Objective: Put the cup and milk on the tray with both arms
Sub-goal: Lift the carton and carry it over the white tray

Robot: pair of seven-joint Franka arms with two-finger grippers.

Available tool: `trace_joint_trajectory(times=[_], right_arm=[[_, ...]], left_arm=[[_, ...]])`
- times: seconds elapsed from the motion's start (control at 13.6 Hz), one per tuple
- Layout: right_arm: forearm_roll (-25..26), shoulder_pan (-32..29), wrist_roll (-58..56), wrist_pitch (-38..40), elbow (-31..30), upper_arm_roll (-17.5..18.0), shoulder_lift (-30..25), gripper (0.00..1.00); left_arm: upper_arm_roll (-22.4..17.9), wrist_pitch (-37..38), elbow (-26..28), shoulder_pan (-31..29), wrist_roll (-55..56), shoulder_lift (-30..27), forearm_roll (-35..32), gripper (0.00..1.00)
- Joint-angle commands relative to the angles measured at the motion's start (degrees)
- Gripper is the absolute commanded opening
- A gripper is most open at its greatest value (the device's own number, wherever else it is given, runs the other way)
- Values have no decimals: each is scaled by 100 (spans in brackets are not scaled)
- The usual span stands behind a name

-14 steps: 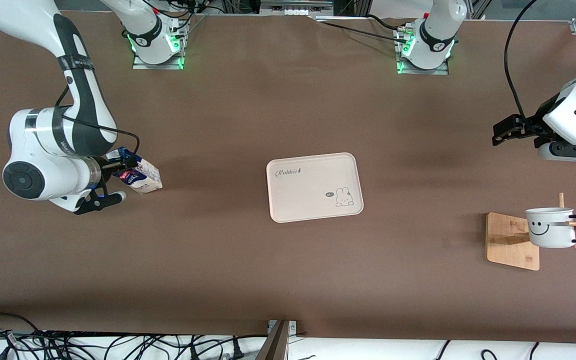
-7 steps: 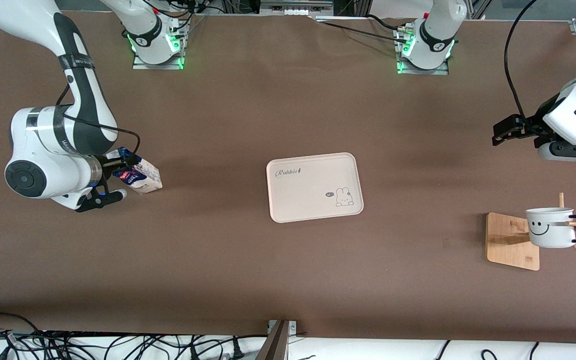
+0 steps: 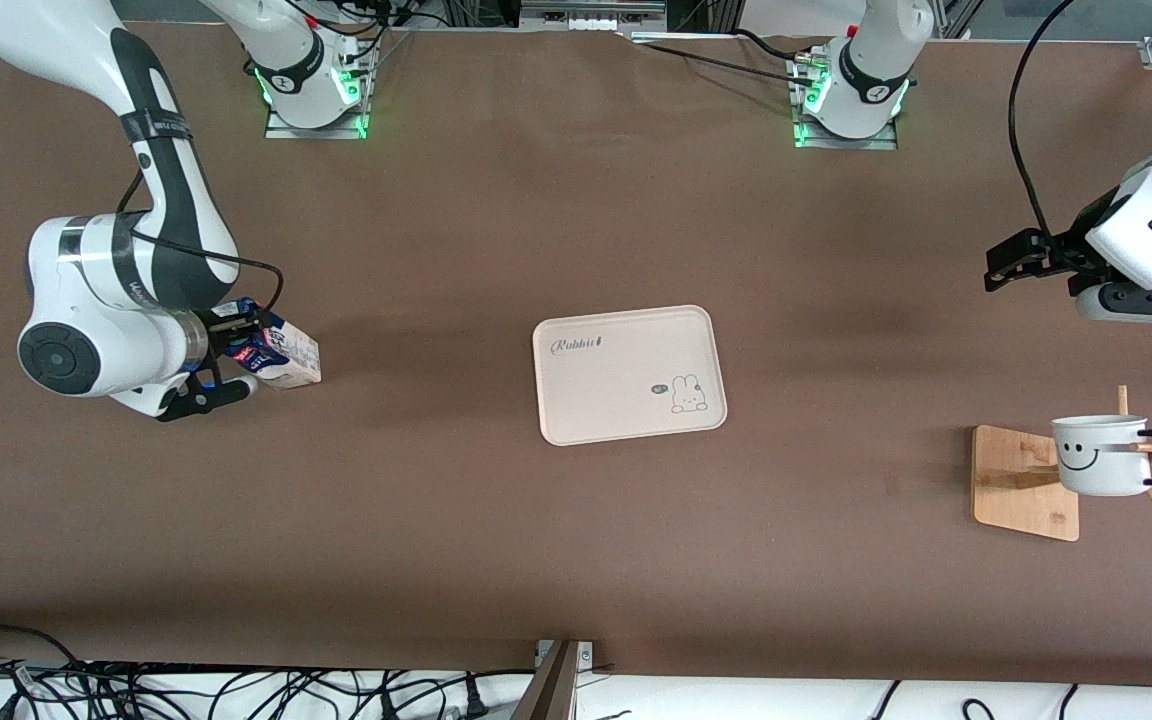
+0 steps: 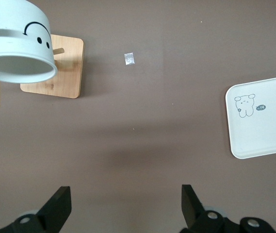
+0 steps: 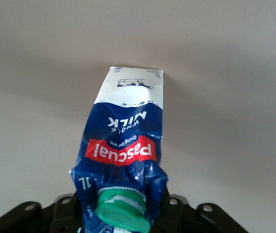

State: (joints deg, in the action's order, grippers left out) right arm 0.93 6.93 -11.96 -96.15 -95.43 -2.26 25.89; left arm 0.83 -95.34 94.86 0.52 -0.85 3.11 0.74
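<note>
You can read "Rabbit" in script on the tray, "pascual" on the red mark of the milk, "MILK" and "WHOLE" on its blue panel, "1L" by the cap.

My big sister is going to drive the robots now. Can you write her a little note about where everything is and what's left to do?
Right pincer: shut on the milk, at the right arm's end of the table.
Left pincer: open, holding nothing, waiting over bare table at the left arm's end.
The cup hangs on the bamboo stand.
The tray lies mid-table with nothing on it.
Done: milk gripped.
Left: carry the milk to the tray, then fetch the cup and set it there too.
</note>
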Motion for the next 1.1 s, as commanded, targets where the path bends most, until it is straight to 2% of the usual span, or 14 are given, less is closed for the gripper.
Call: trace_joint_trajectory(times=[0.0, 0.37, 0.66, 0.74, 0.88, 1.03], right_arm=[[-76, 2, -8, -62, -152, 7, -128, 53], [-164, 28, 97, 52, -3, 94, -215, 50], [-234, 37, 414, 736, 576, 235, -391, 50], [-338, 37, 501, 930, 752, 235, -435, 50], [-855, 37, 799, 1273, 1077, 244, -453, 50], [-1165, 238, 1159, 1309, 1420, 366, -444, 50]], left_arm=[[23, 60, -117, 1, 41, 49, -127, 100], [31, 60, -125, 10, 41, 49, -127, 100], [31, 42, -117, 1, 32, 58, -127, 100], [31, 42, -108, 1, 15, 58, -136, 100], [31, 51, -73, 1, 6, 49, -136, 100], [31, 51, -55, -25, -21, 49, -136, 100]])
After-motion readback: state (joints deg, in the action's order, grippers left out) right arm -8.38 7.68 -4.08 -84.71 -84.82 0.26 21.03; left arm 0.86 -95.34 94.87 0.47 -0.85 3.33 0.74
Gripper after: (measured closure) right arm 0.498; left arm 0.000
